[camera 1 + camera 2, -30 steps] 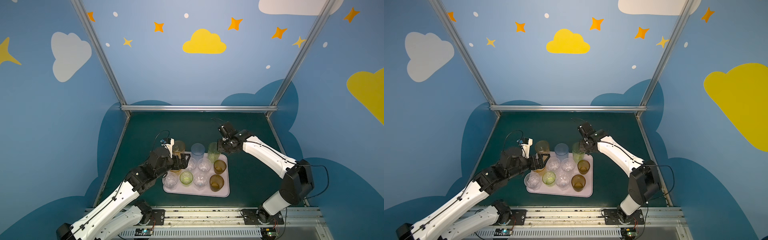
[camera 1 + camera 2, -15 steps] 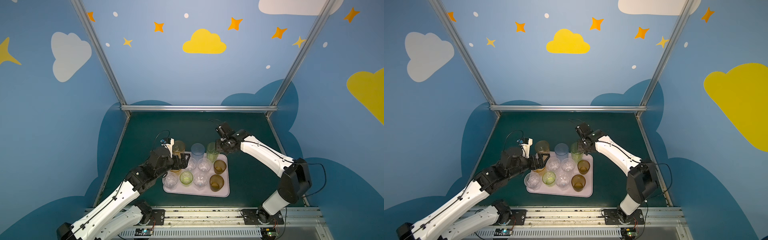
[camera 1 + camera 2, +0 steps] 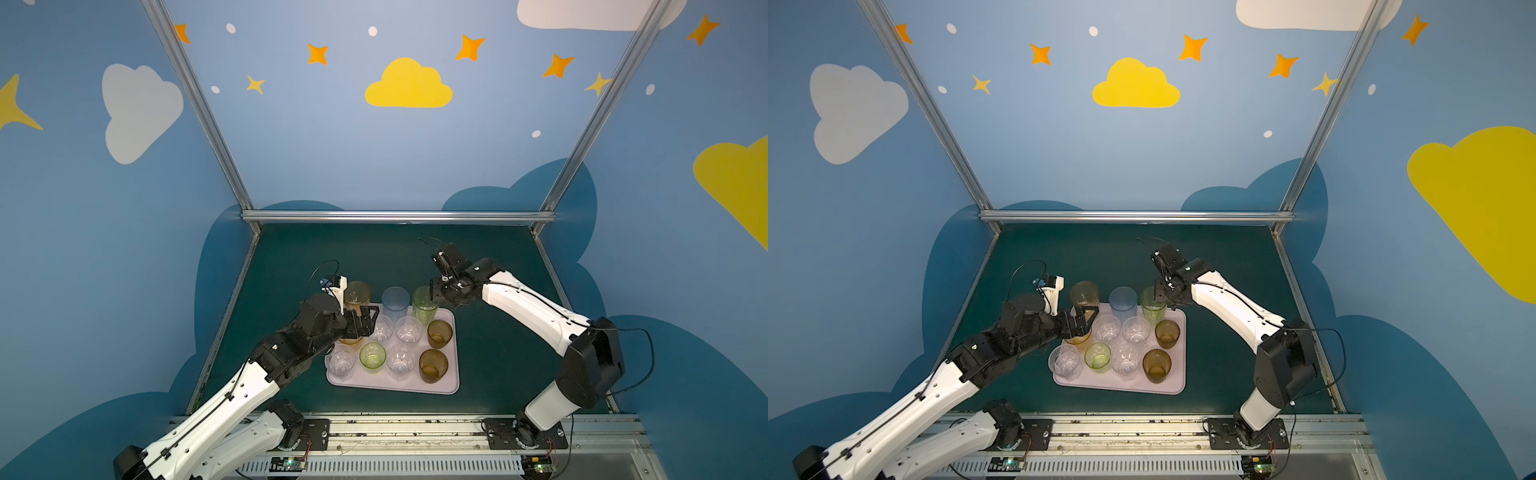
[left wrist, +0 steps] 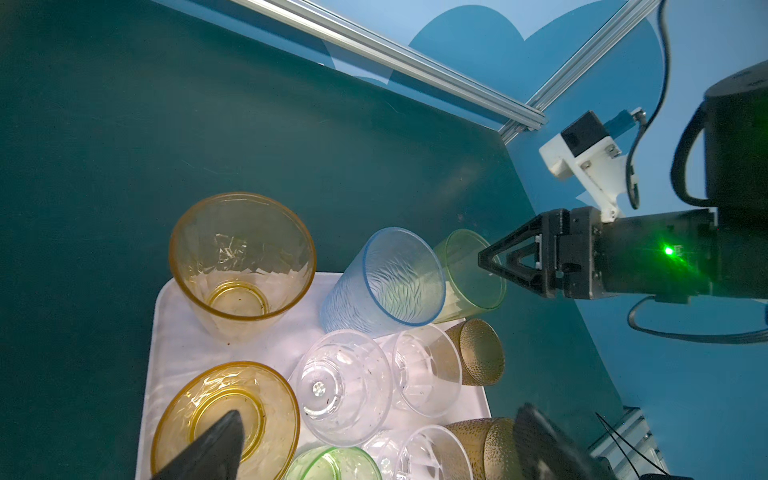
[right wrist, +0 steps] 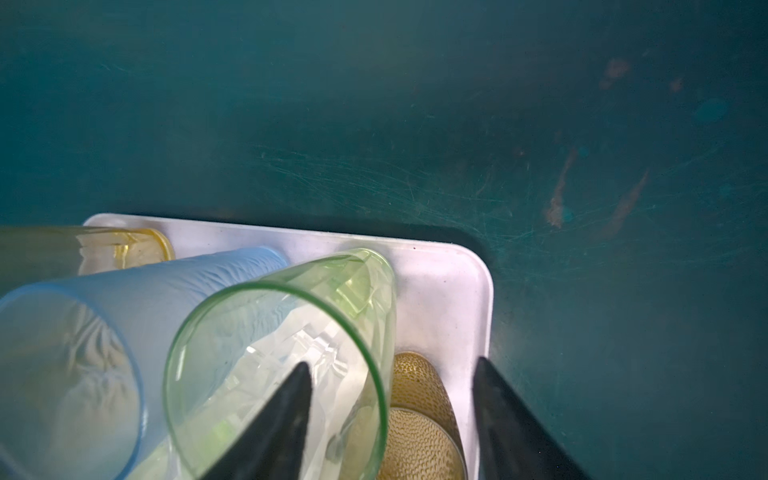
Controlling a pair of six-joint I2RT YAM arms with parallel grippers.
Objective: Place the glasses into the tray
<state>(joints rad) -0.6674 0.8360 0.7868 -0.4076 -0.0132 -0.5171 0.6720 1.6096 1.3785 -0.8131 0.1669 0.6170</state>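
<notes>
Pale tray (image 3: 390,386) flat on the green desk (image 3: 374,257), toward the front edge, with all eleven glasses (image 3: 408,330) upright inside it. Far row, close together: yellow glass (image 3: 357,294), blue glass (image 3: 395,300), tall green glass (image 3: 424,301). Two rows of short ones nearer the front: orange glass (image 4: 232,386), clear glasses (image 3: 401,365), short green glass (image 3: 372,356), brown glasses (image 3: 433,365). Right claw (image 5: 392,365) spread across the tall green glass's rim, one finger inside, one outside, neither seen pressing the wall. Left claw (image 3: 368,320) spread wide and empty, hovering over the orange glass at the tray's left side.
</notes>
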